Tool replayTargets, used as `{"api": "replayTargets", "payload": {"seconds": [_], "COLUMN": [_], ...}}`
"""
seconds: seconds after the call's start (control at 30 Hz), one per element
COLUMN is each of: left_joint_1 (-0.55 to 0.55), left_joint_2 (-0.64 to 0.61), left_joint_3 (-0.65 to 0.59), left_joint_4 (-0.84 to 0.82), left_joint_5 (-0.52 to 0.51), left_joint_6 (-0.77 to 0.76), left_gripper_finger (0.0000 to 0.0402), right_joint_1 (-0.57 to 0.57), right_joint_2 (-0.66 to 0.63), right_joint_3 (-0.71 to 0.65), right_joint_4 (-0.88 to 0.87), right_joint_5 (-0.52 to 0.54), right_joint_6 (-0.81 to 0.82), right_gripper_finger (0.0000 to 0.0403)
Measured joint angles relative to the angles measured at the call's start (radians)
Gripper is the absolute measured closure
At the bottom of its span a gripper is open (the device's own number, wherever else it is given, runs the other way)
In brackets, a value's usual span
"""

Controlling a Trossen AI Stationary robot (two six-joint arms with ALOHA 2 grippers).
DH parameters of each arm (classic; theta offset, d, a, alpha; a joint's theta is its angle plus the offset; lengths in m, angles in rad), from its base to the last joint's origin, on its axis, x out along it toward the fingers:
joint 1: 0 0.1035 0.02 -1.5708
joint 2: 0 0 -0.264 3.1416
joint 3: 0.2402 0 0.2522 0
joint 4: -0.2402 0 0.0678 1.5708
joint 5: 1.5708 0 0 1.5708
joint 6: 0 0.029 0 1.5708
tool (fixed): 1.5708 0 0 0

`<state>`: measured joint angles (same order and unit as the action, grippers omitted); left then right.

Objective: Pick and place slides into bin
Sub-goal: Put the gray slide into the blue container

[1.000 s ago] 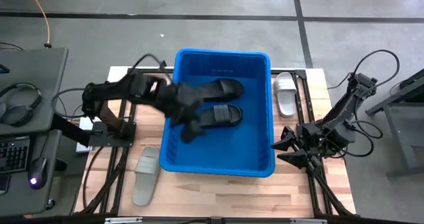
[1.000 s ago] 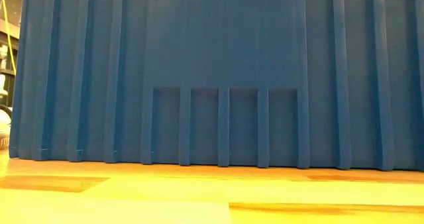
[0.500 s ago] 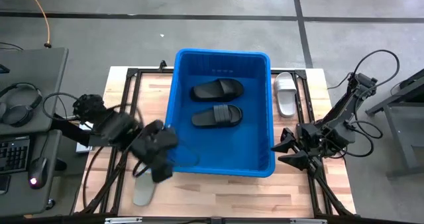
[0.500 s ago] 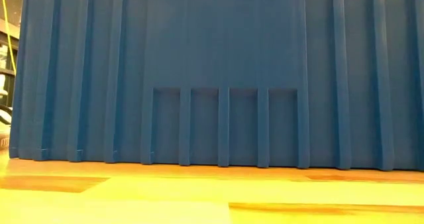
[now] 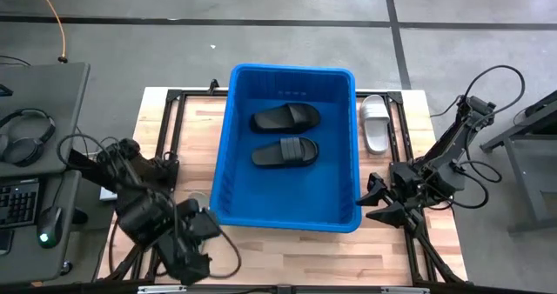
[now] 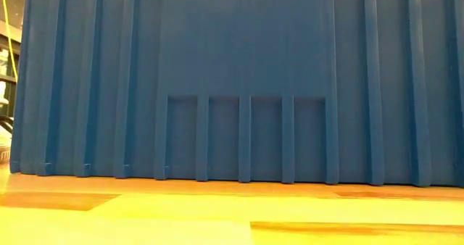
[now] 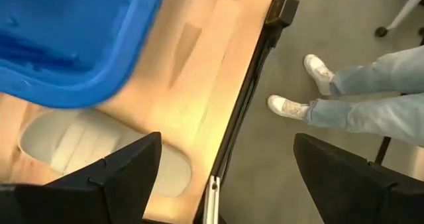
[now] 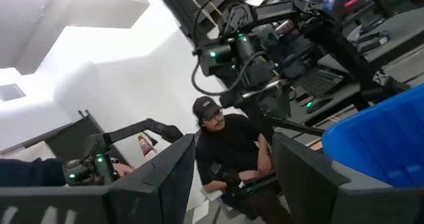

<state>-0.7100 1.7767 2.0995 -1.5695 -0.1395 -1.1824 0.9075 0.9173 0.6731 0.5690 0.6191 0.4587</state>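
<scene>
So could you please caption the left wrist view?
Open left end effector above a grey slide beside the blue bin.

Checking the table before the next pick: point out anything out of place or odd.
Nothing looks damaged or spilled. Two black slides lie flat in the bin. Two light ones are not yet in: a white slide right of the bin, and a grey slide by the bin's near left corner, under the open left tool.
</scene>
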Motion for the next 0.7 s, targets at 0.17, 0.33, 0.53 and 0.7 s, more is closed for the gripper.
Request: {"api": "replayTargets", "payload": {"seconds": [0.17, 0.33, 0.53, 0.7], "left_joint_1": [-0.043, -0.075, -0.128, -0.149], "left_joint_2": [0.079, 0.174, 0.288, 0.367], "left_joint_3": [0.001, 0.001, 0.000, 0.000], "left_joint_4": [-0.002, -0.002, -0.002, -0.001], "left_joint_5": [-0.021, 0.021, 0.094, 0.102], "left_joint_6": [-0.043, -0.038, -0.033, -0.063], "left_gripper_finger": [0.0071, 0.0071, 0.0071, 0.0071], "right_joint_1": [0.001, 0.003, 0.003, 0.003], "right_joint_2": [0.000, 0.000, 0.000, 0.000], "right_joint_3": [0.000, 0.000, 0.000, 0.000], "right_joint_4": [-0.005, -0.005, -0.005, -0.005], "right_joint_5": [-0.041, -0.041, -0.052, -0.052], "right_joint_6": [0.039, 0.042, 0.041, 0.041], "right_gripper_finger": [0.0210, 0.0210, 0.0210, 0.0210]}}
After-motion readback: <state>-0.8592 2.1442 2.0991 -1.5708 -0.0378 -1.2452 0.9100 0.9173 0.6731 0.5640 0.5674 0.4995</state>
